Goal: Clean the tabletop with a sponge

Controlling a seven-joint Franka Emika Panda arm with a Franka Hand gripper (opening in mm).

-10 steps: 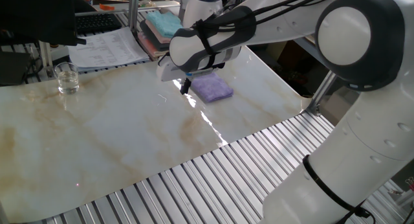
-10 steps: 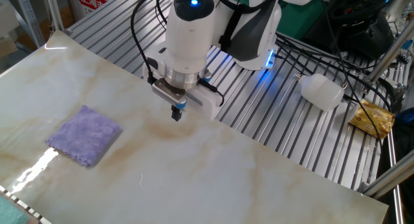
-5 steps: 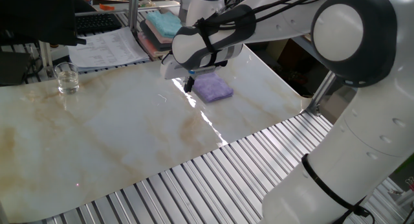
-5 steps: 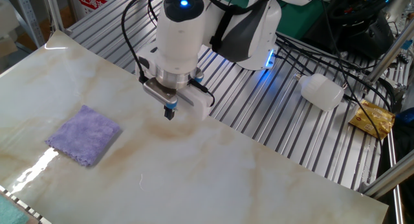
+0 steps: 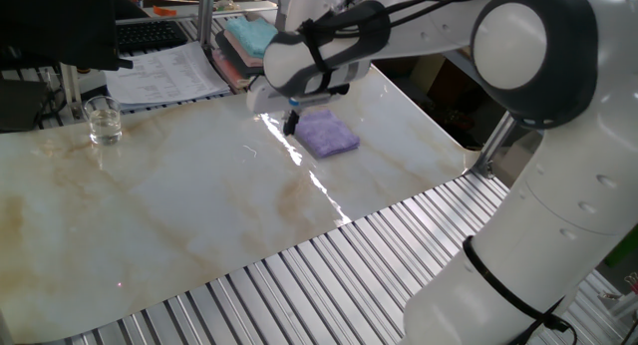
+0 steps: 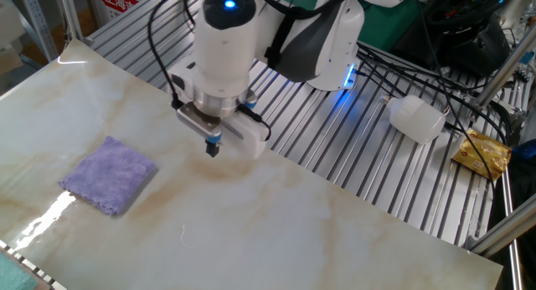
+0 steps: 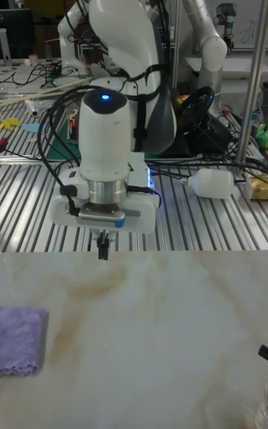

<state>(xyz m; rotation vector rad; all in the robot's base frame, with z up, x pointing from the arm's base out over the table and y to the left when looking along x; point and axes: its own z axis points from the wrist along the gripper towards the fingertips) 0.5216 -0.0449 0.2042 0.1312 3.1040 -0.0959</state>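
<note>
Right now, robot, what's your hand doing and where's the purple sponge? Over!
Gripper shut, empty, above the tabletop. Sponge flat on the tabletop, untouched, off to the gripper's side. Nothing between them.

Your gripper (image 6: 212,148) has slid above the tabletop (image 6: 335,231) toward the sponge (image 6: 110,174) since a second ago (fingers pinched together, holding nothing), and now hangs well above the table, off to the sponge's side, not touching.

Dim, uneven light fills all three views. The glossy table (image 5: 179,205) throws a white streak of glare just beside the end effector (image 5: 290,125), reaching toward the slats. Shadows stay soft. A blue lamp glows above the end effector (image 7: 102,247). The tall view looks slightly grainy.
</note>
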